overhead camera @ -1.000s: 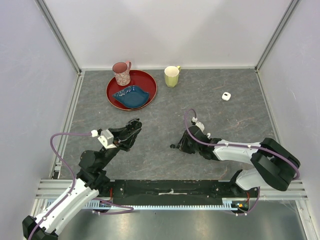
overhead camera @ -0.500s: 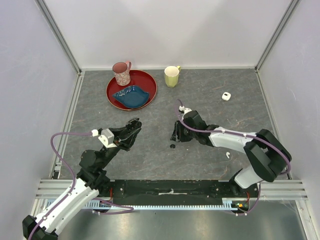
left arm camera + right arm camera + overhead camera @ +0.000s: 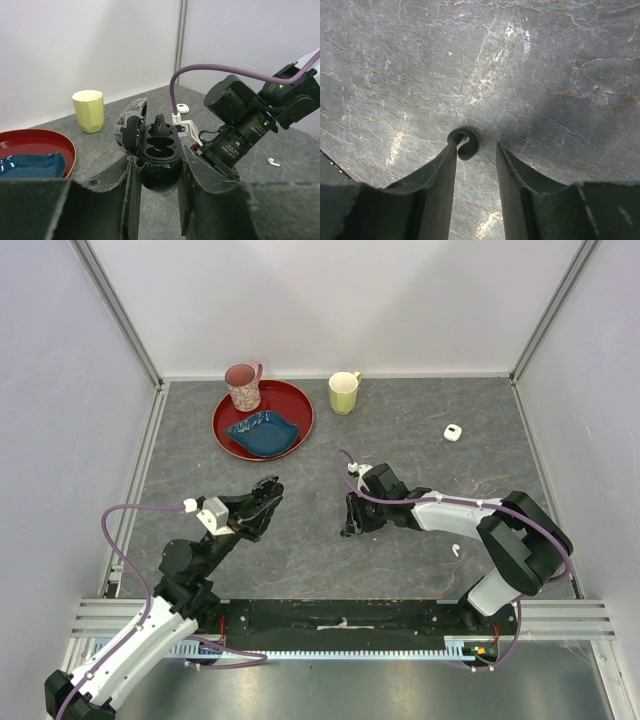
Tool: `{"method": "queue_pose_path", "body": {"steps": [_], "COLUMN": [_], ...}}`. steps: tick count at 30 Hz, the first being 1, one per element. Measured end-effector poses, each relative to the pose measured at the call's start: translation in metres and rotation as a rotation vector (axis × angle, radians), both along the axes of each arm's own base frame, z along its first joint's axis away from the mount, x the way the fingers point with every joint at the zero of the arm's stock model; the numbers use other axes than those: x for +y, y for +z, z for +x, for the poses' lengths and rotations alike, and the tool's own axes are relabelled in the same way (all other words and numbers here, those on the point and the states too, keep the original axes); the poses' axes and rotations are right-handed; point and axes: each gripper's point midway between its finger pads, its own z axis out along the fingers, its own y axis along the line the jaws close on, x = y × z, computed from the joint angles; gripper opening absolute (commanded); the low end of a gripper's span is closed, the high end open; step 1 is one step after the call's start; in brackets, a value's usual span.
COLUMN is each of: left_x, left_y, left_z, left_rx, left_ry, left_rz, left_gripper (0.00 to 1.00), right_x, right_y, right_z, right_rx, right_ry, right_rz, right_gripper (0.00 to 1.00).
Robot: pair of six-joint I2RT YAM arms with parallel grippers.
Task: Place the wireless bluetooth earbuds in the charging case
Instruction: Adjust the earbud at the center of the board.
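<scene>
My left gripper (image 3: 265,498) is shut on a black open case (image 3: 159,150) with two empty sockets and a red light, held above the table. A small white case (image 3: 452,432) with a dark spot lies at the back right, also in the left wrist view (image 3: 182,107). One white earbud (image 3: 455,550) lies on the table by my right arm, also in the left wrist view (image 3: 272,161); the second is out of view. My right gripper (image 3: 348,525) is open, tips down at the table (image 3: 476,146). A small dark ring-shaped piece (image 3: 465,143) touches its left fingertip.
A red tray (image 3: 296,400) at the back left holds a pink mug (image 3: 243,387) and a blue dish (image 3: 262,430). A yellow mug (image 3: 343,392) stands beside it. Metal rails and walls bound the grey table (image 3: 450,480).
My right arm's wrist has swung back and to the left, and its open gripper has stayed low by the small dark piece. My left arm has not moved.
</scene>
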Motion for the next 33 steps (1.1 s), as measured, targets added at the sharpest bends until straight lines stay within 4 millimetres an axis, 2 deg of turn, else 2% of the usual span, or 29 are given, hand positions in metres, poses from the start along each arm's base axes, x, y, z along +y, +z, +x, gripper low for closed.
{"method": "queue_pose_path", "body": {"steps": [19, 33], "left_x": [-0.002, -0.002], "left_y": [-0.004, -0.005], "left_z": [0.002, 0.003], "left_rx": [0.014, 0.015], "left_ry": [0.0, 0.0], "left_rz": [0.01, 0.011], "left_gripper": [0.02, 0.02], "right_x": [0.013, 0.012], "right_y": [-0.001, -0.001], "right_z": [0.005, 0.005], "right_rx": [-0.002, -0.011], "right_ry": [0.02, 0.036], "right_rz": [0.045, 0.042], "right_gripper": [0.39, 0.37]}}
